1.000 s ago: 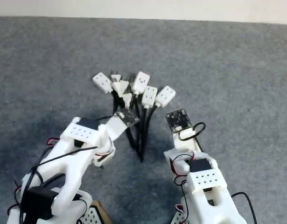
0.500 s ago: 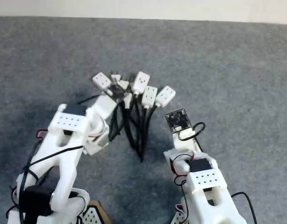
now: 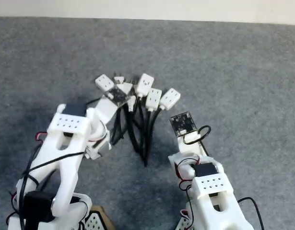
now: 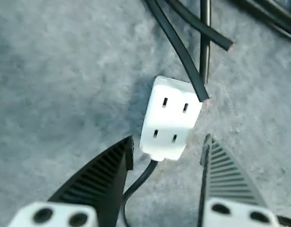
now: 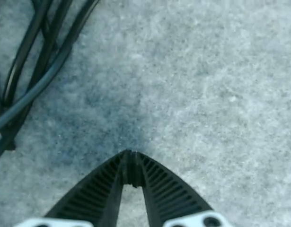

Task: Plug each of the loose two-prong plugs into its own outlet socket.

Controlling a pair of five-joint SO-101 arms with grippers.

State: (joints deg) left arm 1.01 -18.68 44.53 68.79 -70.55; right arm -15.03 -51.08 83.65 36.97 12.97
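Overhead, four white rectangular plastic outlet sockets (image 3: 145,85) are lying fanned out on the grey carpeted table (image 3: 243,67). Their black rubber cords (image 3: 140,139) are running back toward the arms and bunching together between them. Small white two-prong plugs (image 3: 124,88) are lying loose in a cluster between the leftmost socket and the other three.

The white left arm (image 3: 70,139) is stretching over the left side of the fan, its wrist covering part of the plug cluster. In its wrist view, the left gripper (image 4: 168,141) is hovering with its black ribbed fingers (image 4: 107,175) spread wide. One finger is sitting on each side of the near end of a white socket block (image 4: 170,117), which is lying flat with two pairs of slots facing up. A black cord is leaving that block's near end between the fingers, and another cord's end is lying across its far corner.

The white right arm (image 3: 207,184) is sitting on the right, apart from the sockets. The right gripper (image 5: 131,163) is hanging over bare carpet with its fingers pressed together and gripping nothing, the cord bundle lying off to one side of it.
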